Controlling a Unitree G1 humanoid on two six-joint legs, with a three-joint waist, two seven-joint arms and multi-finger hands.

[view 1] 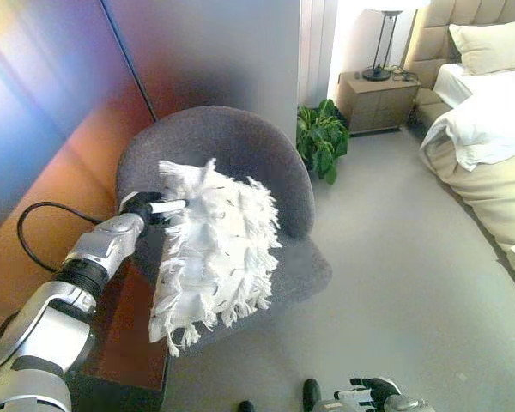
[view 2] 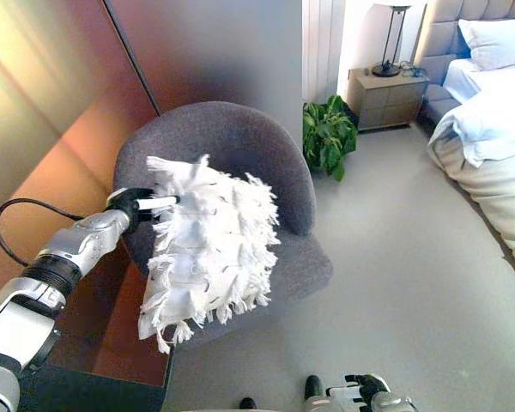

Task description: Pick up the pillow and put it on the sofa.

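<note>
Holding the pillow [view 1: 213, 254] by its upper edge, the left hand [view 1: 146, 208] has its fingers curled round the fringe at the top corner nearest the arm. Ref. landmark: the sofa [view 1: 240, 163], a grey round-backed seat. The pillow hangs in front of the sofa's backrest and over the seat's near-left part; whether its lower edge rests on the cushion cannot be told. Long axis runs approx. top-to-bottom, tilted, w/ the bulk of the pillow lying to the right of and below the left hand, i.e. toward the sofa's seat centre. The right hand [view 2: 360, 393] shows well in front of the sofa, low at the view's edge, fingers spread, holding nothing. Judgement: left hand alone governs placement; remaining move is prob. a lowering and release onto the seat.
</note>
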